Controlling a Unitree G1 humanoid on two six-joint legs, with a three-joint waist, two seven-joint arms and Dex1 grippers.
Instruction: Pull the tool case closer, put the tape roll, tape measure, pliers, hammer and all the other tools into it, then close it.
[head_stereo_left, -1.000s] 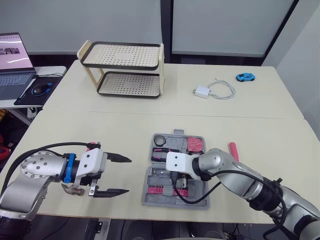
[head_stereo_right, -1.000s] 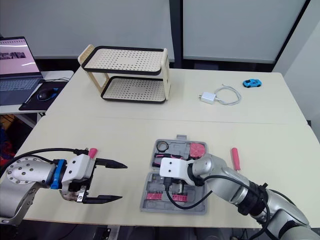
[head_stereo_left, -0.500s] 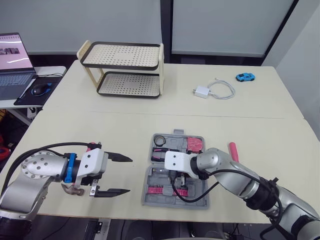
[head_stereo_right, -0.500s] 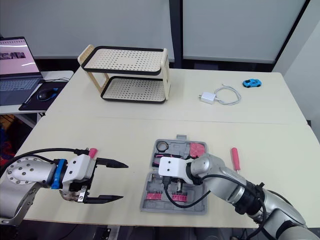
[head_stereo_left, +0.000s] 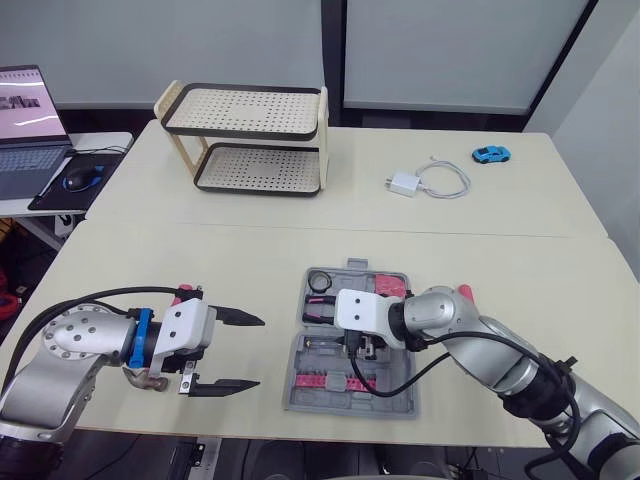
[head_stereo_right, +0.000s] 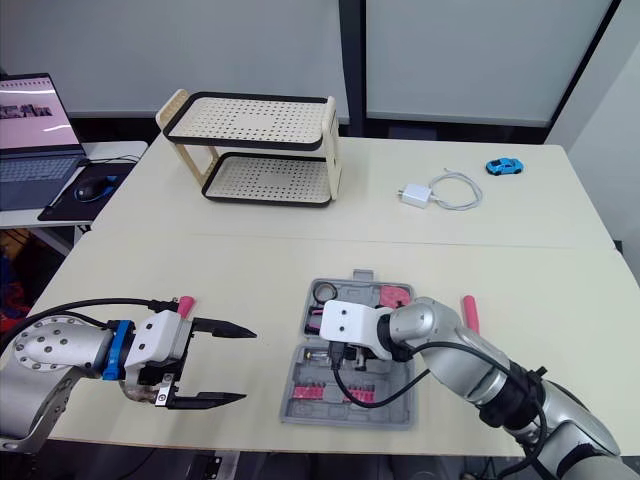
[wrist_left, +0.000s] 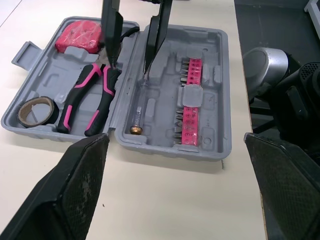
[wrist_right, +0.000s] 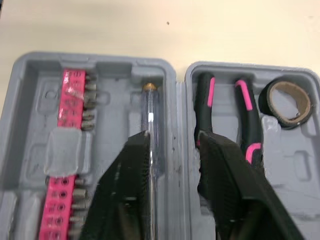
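Note:
The grey tool case (head_stereo_left: 400, 395) lies open near the table's front edge. Its far half holds the tape roll (wrist_left: 35, 110), pink-handled pliers (wrist_left: 85, 107) and a pink tape measure (wrist_left: 77, 36). The near half holds pink bit strips (wrist_left: 189, 102) and a clear screwdriver (wrist_right: 151, 125). My right gripper (wrist_left: 129, 65) hangs open over the case's hinge, fingers pointing down, nothing between them. One finger (wrist_right: 132, 170) stands over the clear screwdriver. A pink-handled tool (head_stereo_left: 465, 294) lies on the table right of the case. My left gripper (head_stereo_left: 260, 351) is open left of the case.
A two-tier perforated rack (head_stereo_left: 250, 135) stands at the back left. A white charger with cable (head_stereo_left: 405, 183) and a blue toy car (head_stereo_left: 490, 154) lie at the back right. A laptop (head_stereo_left: 25, 120) sits on a side table. A small pink piece (head_stereo_left: 185, 292) shows behind my left gripper.
My right gripper has lifted a little and shifted towards the far half of the case. The left arm has stayed still.

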